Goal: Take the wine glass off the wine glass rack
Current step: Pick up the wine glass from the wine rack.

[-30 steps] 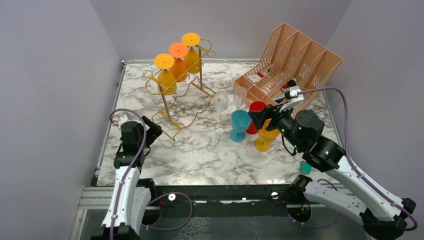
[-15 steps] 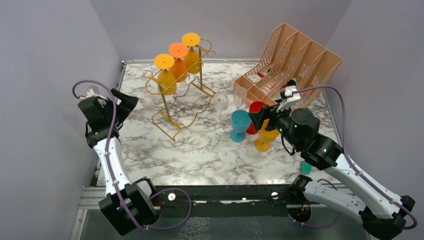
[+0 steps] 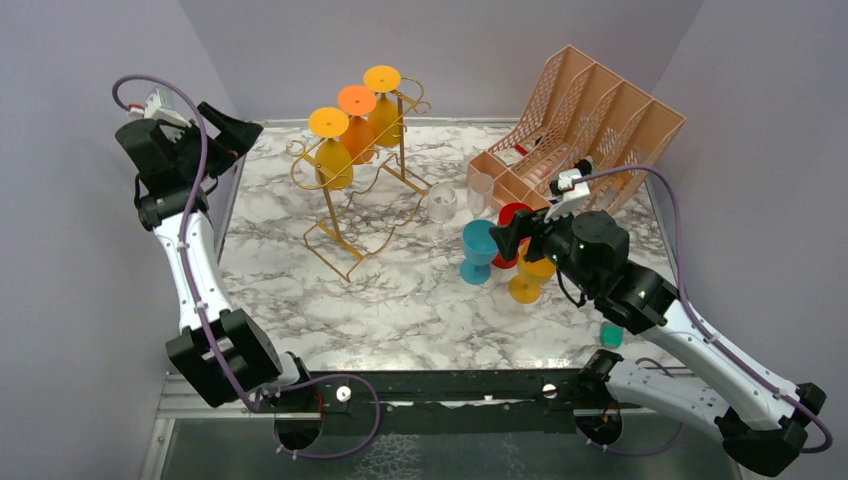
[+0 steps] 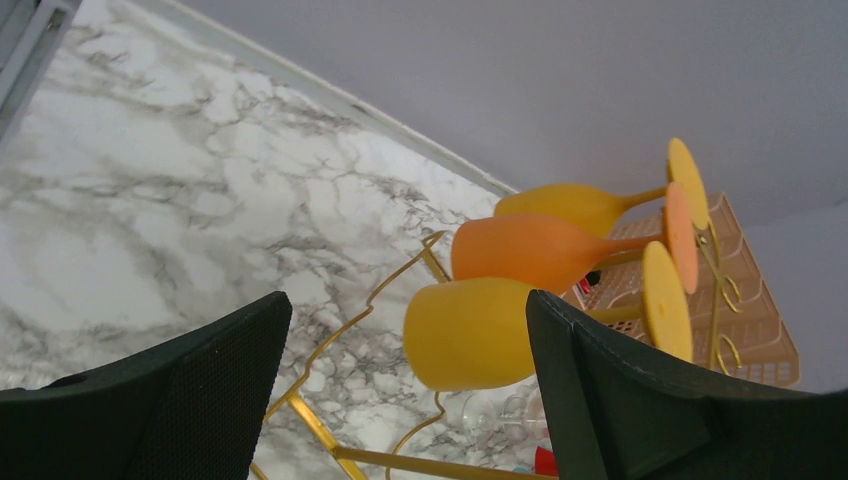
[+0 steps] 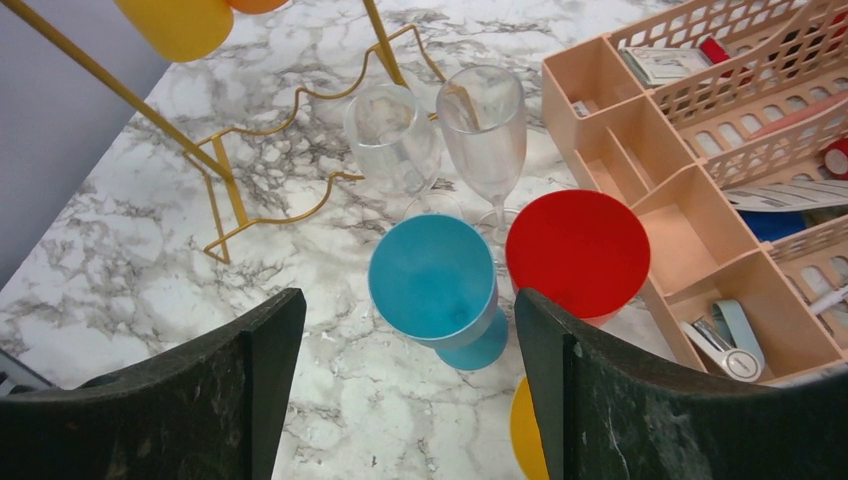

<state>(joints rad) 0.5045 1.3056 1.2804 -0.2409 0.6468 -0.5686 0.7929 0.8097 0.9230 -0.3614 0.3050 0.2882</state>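
The gold wire rack (image 3: pixel 345 205) stands at the back left of the marble table. Three glasses hang upside down from it: a yellow one (image 3: pixel 333 160) nearest, an orange one (image 3: pixel 358 135), and a yellow one (image 3: pixel 384 115) farthest. My left gripper (image 3: pixel 235 135) is open and empty, raised high at the table's left edge, well left of the rack. In the left wrist view the near yellow glass (image 4: pixel 470 333) shows between my fingers, far off. My right gripper (image 3: pixel 505 238) is open and empty above the blue glass (image 5: pixel 435 280).
A peach lattice file organizer (image 3: pixel 590 125) sits at the back right. Upright glasses cluster by it: blue (image 3: pixel 480 250), red (image 3: pixel 513 222), yellow (image 3: pixel 530 275) and two clear ones (image 3: pixel 442 205). A small teal object (image 3: pixel 611 336) lies near the right arm.
My left arm has swung up from the table's near left to high at the back-left edge, pointing toward the rack. My right gripper has barely moved.
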